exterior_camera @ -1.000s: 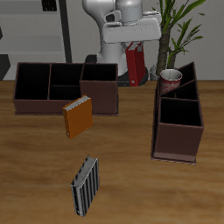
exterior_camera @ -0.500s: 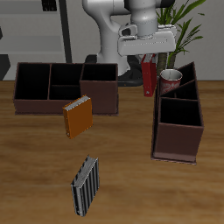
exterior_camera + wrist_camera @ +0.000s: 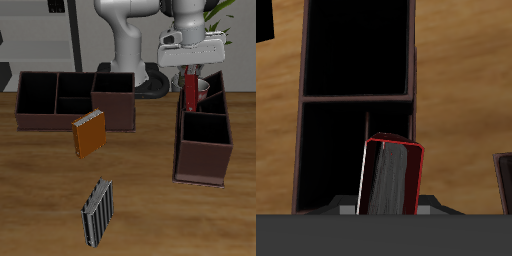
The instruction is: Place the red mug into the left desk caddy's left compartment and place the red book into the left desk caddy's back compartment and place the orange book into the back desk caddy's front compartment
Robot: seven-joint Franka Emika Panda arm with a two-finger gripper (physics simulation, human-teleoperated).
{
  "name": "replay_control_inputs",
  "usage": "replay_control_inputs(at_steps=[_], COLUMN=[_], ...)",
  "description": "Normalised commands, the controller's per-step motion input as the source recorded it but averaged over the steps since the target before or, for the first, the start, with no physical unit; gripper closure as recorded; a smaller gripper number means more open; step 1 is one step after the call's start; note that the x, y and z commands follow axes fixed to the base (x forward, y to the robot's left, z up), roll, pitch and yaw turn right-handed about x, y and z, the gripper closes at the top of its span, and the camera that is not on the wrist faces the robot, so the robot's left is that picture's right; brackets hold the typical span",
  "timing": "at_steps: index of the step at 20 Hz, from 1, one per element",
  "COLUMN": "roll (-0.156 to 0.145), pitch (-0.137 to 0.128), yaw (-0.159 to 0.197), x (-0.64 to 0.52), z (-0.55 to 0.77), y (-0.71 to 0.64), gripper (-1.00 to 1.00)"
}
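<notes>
Moved: my gripper [image 3: 191, 72] carried red book [image 3: 190, 91] sideways over left desk caddy [image 3: 204, 150] | jaws clamp book | red mug [image 3: 201, 88] probably inside | next: lower into back compartment

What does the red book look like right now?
The red book is small, with a dark-red hard cover. In the wrist view its grey-white page edges show between red borders. It hangs upright in the air, pinched by the claw, over the end-on brown caddy, near the red mug sitting in it. The claw is all that can be seen touching it.
</notes>
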Motion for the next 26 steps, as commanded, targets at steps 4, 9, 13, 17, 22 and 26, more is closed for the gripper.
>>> replay_control_inputs(at_steps=[4,9,13,17,22,26], roll=[0.032,-0.007,0.019,0.069,0.022,0.001], pitch=[-0.042,-0.032,-0.050,-0.005,-0.057,-0.013], yaw=[0.029,0.027,0.066,0.030,0.039,0.023], x=[0.11,0.14,0.11,0.00,0.00,0.12], z=[0.15,0.06,0.05,0.06,-0.01,-0.09], y=[0.42,0.21,0.25,0.20,0.01,-0.07], gripper=[1.00,1.00,1.00,1.00,1.00,1.00])
